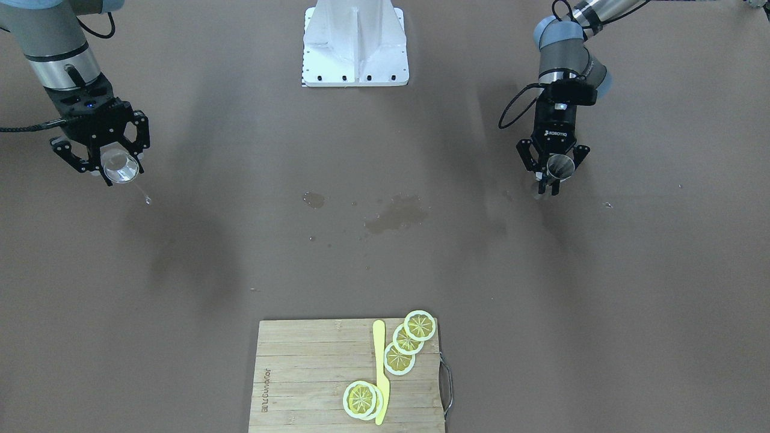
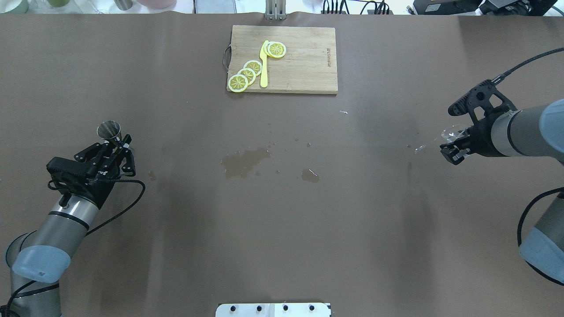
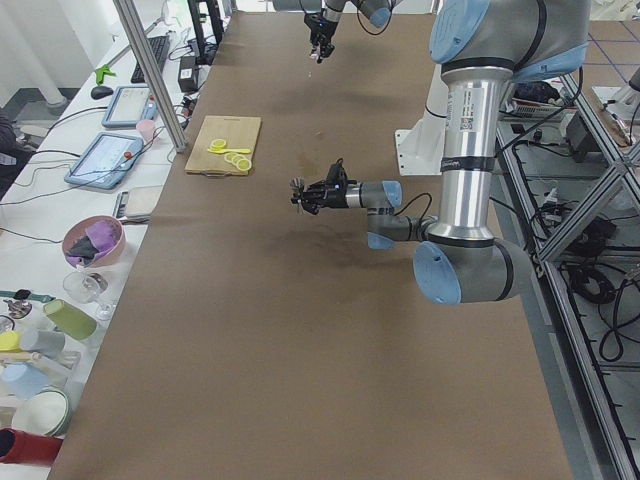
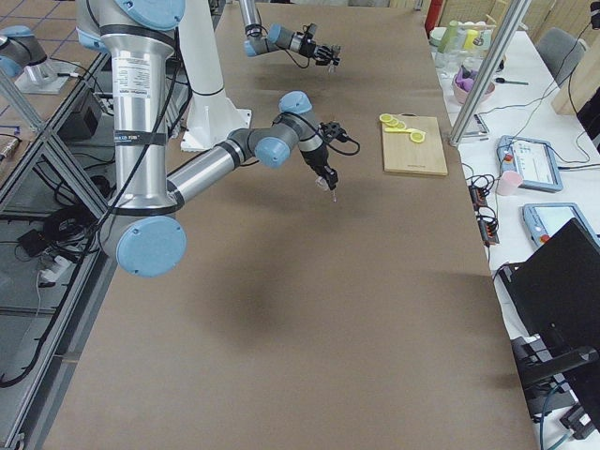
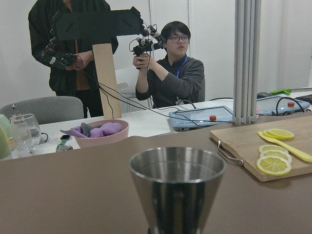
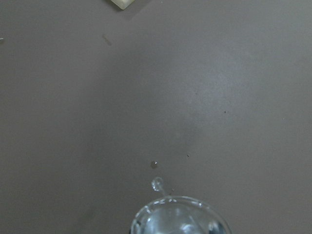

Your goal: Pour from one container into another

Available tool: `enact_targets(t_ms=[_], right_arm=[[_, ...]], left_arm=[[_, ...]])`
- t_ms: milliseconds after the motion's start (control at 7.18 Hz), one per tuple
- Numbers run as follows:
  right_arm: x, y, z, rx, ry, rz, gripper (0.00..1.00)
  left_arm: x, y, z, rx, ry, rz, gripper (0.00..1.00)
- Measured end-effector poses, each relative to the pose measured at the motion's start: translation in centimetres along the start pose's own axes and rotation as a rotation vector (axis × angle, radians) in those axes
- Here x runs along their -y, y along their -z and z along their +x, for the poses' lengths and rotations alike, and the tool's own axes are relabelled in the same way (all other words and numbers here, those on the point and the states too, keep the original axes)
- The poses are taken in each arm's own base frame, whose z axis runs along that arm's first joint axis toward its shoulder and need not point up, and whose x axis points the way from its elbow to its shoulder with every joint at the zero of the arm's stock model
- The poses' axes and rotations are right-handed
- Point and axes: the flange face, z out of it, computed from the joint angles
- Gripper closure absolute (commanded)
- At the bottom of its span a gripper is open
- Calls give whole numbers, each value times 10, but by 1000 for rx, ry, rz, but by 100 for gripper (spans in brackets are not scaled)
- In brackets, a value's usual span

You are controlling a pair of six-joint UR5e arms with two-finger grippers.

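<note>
Front view: high, across the table point(image 1: 601, 300), looking steeply down toward the robot base point(image 1: 355, 45) at top, with the cutting board point(image 1: 301, 373) nearest. Overhead: behind the robot, facing forward and down. It shares the whole tabletop and the wet patch point(image 1: 397, 213) with the front view, flipped. Both end views: high, far, looking along the table, and both catch the cutting board. Left wrist: close, level, past the metal cup point(image 5: 176, 190) to the cutting board and people point(image 5: 175, 63). Right wrist: close, straight down over the glass cup point(image 6: 180, 217).
</note>
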Motion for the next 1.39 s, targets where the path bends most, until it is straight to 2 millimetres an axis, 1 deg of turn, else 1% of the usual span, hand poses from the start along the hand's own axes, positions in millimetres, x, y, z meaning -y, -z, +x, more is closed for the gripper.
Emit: enact_targets(t_ms=[139,418,835,1392], right_arm=[[0,-8,10,-33,-17,47,100],[-4,-40,35,-79,-53,255,100],[-14,-54,58,-132,-77,450,100],[-38,-80,80,-127,-96,602,100]], left_arm=[[-3,-1,2,-2,0,-4,100],[-10,-2,7,-7,29,-10,100],[-18,-10,21,-10,82,-11,100],[-20,-14,27,-11,84,-11,100]])
